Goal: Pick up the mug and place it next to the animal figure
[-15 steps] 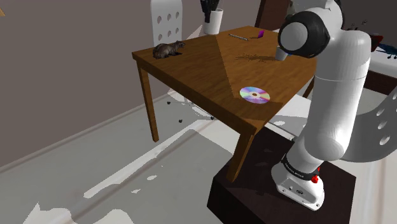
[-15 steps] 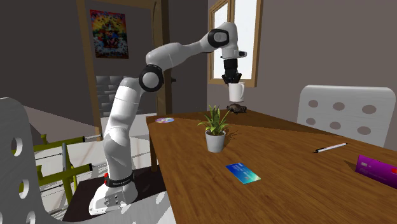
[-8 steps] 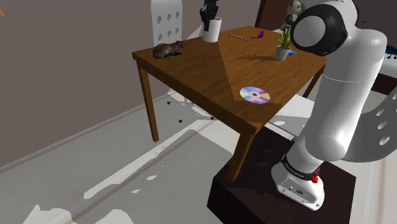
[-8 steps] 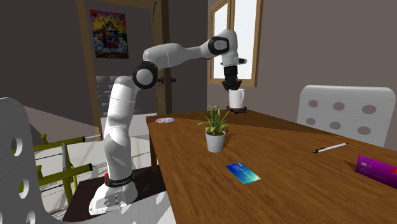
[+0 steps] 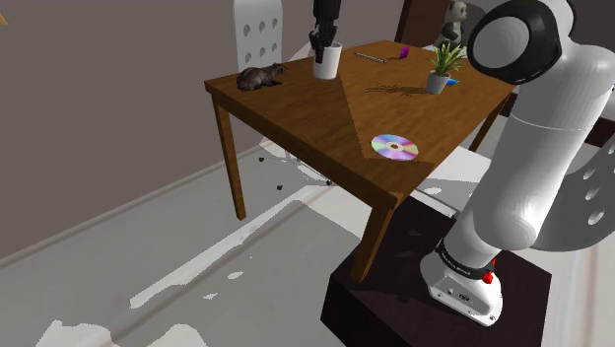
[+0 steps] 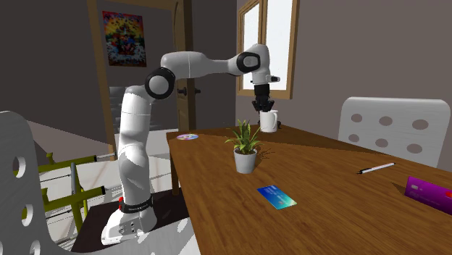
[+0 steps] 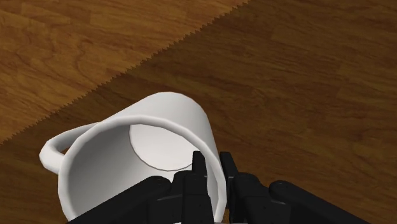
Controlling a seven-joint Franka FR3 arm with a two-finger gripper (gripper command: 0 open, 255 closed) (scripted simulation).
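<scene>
The mug is clamped by its rim in the pincer, one finger inside the wall and one outside, so it is kept upright, low at the bench near the figure, contact untellable.

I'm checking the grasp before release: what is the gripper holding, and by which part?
The gripper is shut on the white mug, pinching its wall at the rim, one finger inside, one outside.
</scene>
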